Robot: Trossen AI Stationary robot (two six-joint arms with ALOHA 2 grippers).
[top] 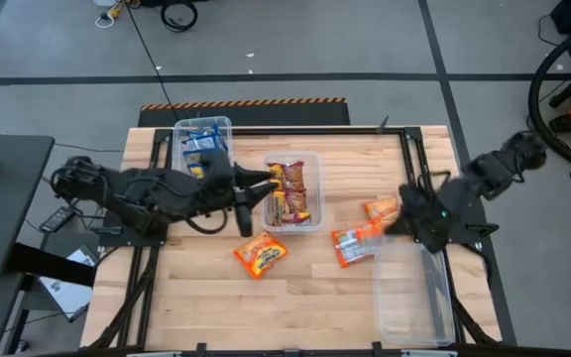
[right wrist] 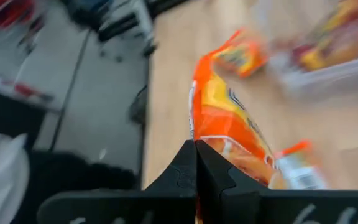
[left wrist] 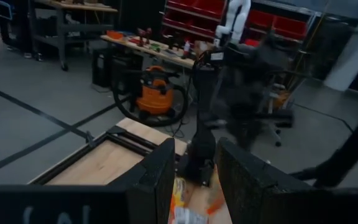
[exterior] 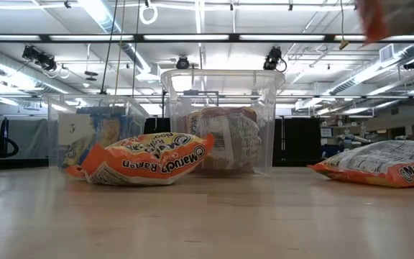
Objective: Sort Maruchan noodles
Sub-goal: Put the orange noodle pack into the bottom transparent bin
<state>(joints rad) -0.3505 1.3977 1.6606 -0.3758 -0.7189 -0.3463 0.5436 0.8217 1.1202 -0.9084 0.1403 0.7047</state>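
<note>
Right wrist view: orange-and-white packet (right wrist: 229, 118) is pinched by right gripper (right wrist: 196, 144); left gripper (left wrist: 194, 171) jaws are held apart, empty.

My bench (top: 206, 297) is pale wood, planked and smooth with a soft satin sheen, framed along its edges by dark matt metal rails (top: 405, 159). The noodle packets (top: 260, 252) are crinkly plastic film, glossy and creased. Three bins (top: 412, 297) are clear, smooth hard plastic, catching glare on their walls. My right claw (right wrist: 196, 149) has matt black fingers (right wrist: 178, 176) pressed flat together on an orange packet (right wrist: 229, 124) of shiny wrinkled film.
</note>
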